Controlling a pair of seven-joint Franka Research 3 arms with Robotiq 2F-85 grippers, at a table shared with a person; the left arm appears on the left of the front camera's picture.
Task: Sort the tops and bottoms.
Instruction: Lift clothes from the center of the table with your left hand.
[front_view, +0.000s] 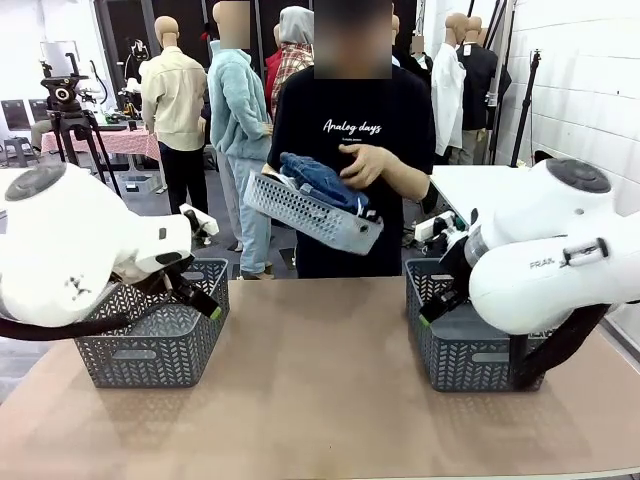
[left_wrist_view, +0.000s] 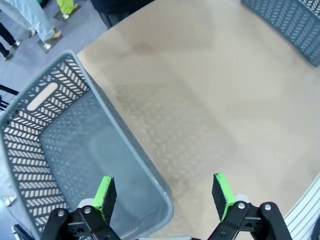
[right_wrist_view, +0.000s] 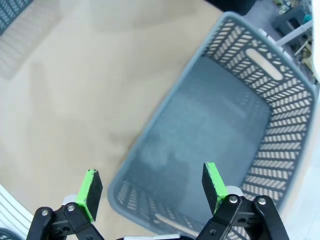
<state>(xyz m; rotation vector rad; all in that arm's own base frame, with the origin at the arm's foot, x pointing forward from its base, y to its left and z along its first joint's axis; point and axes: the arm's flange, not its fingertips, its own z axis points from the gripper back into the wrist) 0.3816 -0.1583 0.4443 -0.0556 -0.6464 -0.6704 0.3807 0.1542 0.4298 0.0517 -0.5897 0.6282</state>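
The left arm (front_view: 70, 250) and the right arm (front_view: 560, 255) are glossy white, rounded shells, each with a grey round cap on a joint and a thick black cable looping under it; the right one bears small dark lettering that starts "FRAN". The left tool (left_wrist_view: 162, 192) and the right tool (right_wrist_view: 150, 185) are black, with jointed links held by silvery pins and bright green pads (left_wrist_view: 106, 197) on the fingers. The person (front_view: 405, 115) wears a black short-sleeved T-shirt (front_view: 315, 105) with white script reading "Analog days".
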